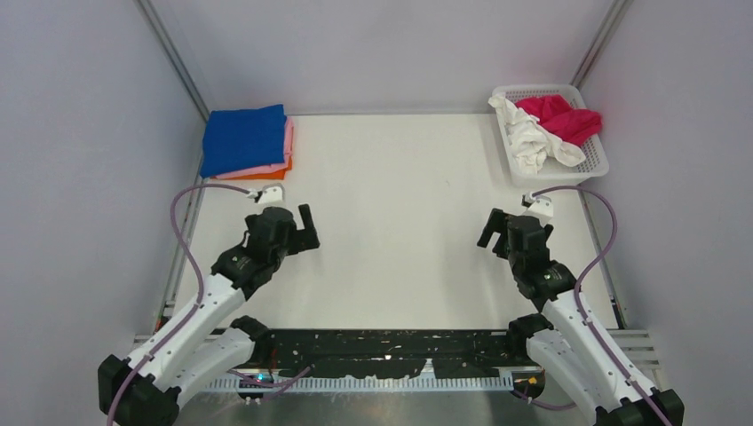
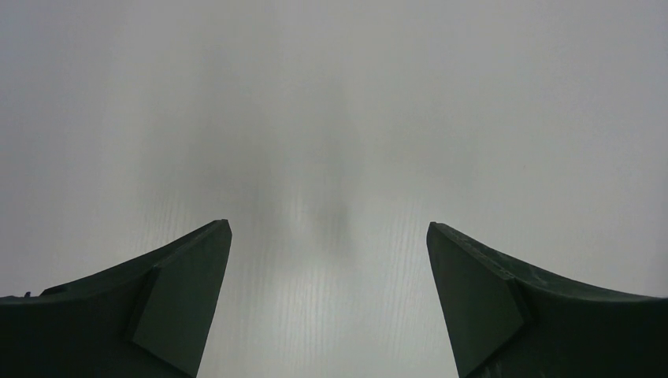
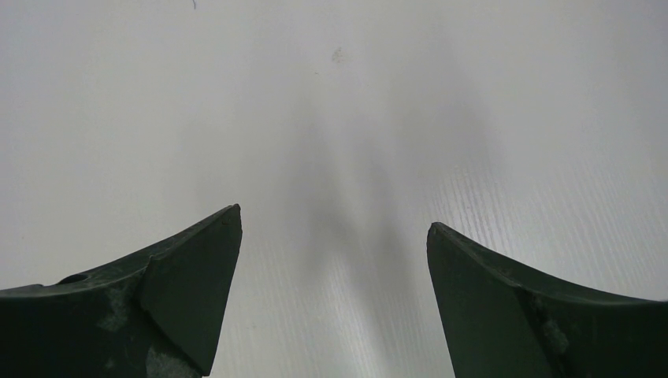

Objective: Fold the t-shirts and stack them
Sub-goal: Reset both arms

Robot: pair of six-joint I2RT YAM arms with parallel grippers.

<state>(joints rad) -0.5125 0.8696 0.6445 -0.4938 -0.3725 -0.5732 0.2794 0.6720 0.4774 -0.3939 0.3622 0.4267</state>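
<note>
Folded t-shirts lie stacked at the back left of the table: a royal-blue one [image 1: 243, 138] on top, a pink one [image 1: 286, 142] under it and an orange one [image 1: 266, 173] at the bottom. A crumpled crimson t-shirt [image 1: 561, 118] and a crumpled white t-shirt [image 1: 533, 142] sit in the basket at the back right. My left gripper [image 1: 306, 232] hangs open over bare table, well in front of the stack. My right gripper [image 1: 491, 232] is open too, in front of the basket. Both wrist views show only spread fingers [image 2: 185, 295] [image 3: 189, 291] over white tabletop, nothing between them.
A white plastic mesh basket [image 1: 590, 169] stands at the back right corner. Grey walls close the table [image 1: 400, 204] on three sides. Small white camera mounts sit on each arm's wrist. A black rail [image 1: 382, 351] runs along the near edge between the arm bases.
</note>
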